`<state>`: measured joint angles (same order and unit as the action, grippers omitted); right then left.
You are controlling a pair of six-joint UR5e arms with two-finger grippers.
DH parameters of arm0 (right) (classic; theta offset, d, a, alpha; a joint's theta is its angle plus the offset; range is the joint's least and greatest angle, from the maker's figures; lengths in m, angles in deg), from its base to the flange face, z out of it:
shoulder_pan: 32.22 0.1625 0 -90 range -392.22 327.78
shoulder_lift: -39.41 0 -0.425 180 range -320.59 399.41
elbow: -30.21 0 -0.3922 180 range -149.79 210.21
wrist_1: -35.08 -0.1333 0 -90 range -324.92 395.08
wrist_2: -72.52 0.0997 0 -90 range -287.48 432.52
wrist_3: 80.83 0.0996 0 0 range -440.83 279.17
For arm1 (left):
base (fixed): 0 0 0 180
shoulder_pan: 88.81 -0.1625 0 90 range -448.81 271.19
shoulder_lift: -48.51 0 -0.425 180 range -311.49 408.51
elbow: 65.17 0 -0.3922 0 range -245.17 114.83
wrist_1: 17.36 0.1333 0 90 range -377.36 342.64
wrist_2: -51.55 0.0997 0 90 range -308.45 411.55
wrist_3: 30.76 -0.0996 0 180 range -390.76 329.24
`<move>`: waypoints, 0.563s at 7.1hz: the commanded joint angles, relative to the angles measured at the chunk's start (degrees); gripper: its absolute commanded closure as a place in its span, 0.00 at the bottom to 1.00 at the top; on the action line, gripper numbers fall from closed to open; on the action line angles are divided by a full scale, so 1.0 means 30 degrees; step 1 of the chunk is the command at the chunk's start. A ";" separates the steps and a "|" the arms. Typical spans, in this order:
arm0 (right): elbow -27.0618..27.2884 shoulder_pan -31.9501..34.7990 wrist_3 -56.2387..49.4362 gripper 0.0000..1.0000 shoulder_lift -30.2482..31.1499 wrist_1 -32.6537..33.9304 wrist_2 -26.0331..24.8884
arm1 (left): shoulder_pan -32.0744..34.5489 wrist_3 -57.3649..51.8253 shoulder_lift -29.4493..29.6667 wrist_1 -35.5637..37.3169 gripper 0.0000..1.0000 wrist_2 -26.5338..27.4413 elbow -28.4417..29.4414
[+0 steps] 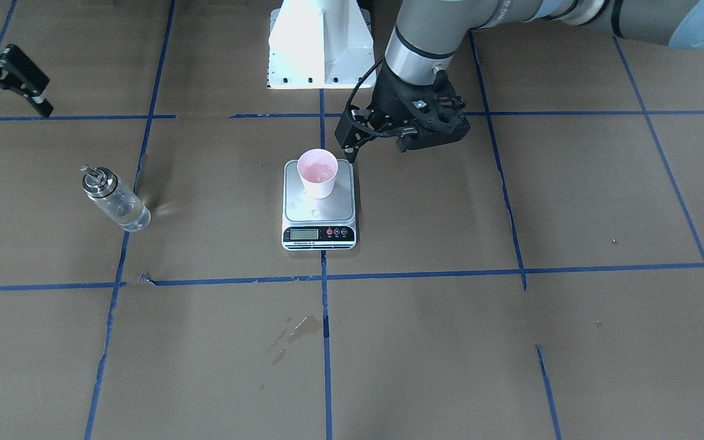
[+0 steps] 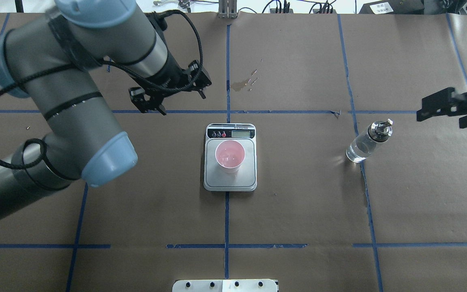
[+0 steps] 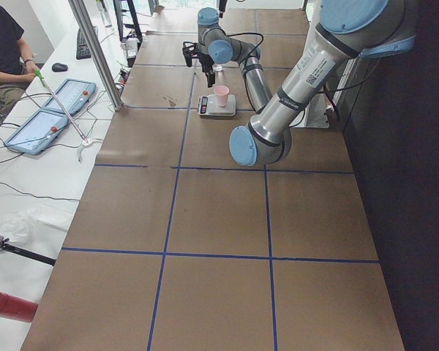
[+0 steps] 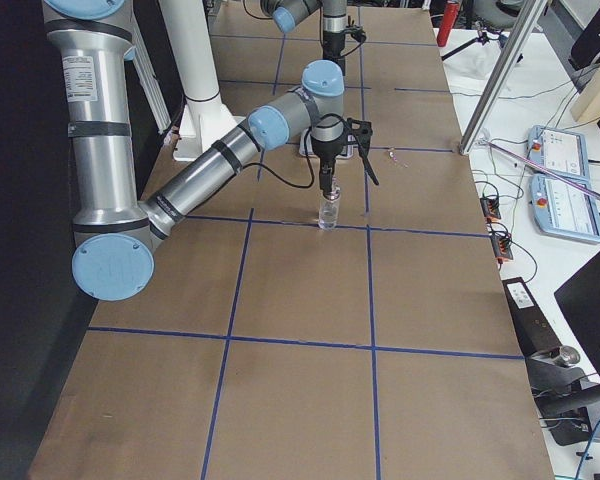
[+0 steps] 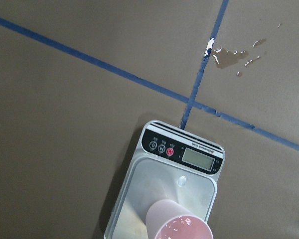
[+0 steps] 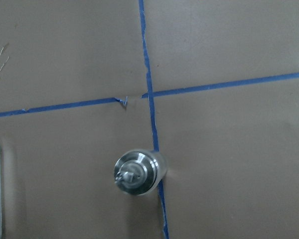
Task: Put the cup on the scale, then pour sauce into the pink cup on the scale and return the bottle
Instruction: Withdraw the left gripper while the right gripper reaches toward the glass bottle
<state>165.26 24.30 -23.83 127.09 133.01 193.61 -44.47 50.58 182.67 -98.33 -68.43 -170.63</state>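
Note:
The pink cup [image 1: 318, 173] stands upright on the steel platform of the scale [image 1: 319, 211], toward the robot's side, with a glint of clear liquid inside. It also shows in the overhead view [image 2: 230, 156] and the left wrist view [image 5: 182, 226]. The clear glass bottle [image 2: 365, 144] with its silver spout cap stands on the table to the robot's right, part full of clear sauce. My right gripper [image 2: 448, 111] is open and empty, above the bottle [image 6: 139, 172] and apart from it. My left gripper [image 2: 183, 103] is open and empty, raised beside the scale [image 2: 230, 180].
A wet stain [image 1: 303, 327] marks the brown paper beyond the scale on the operators' side. The white robot base [image 1: 318, 43] stands behind the scale. Blue tape lines grid the table. An operators' bench with tablets [image 3: 44, 117] runs along the far side.

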 commanded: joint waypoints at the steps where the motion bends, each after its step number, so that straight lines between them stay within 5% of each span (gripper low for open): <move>1: 0.1941 -0.6789 0.6313 0.00 0.0508 -0.0760 -0.7567 | 0.2582 -0.4411 -0.0189 0.2337 0.00 -0.0229 -0.0236; 4: 0.0200 -1.2729 1.0258 0.00 0.3730 -0.5152 -1.7241 | 0.5284 -1.1504 -0.3636 0.3289 0.00 -0.0084 -0.1380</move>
<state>168.93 -7.69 2.65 135.65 121.52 153.99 -31.34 24.28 175.54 -88.94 -68.96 -174.08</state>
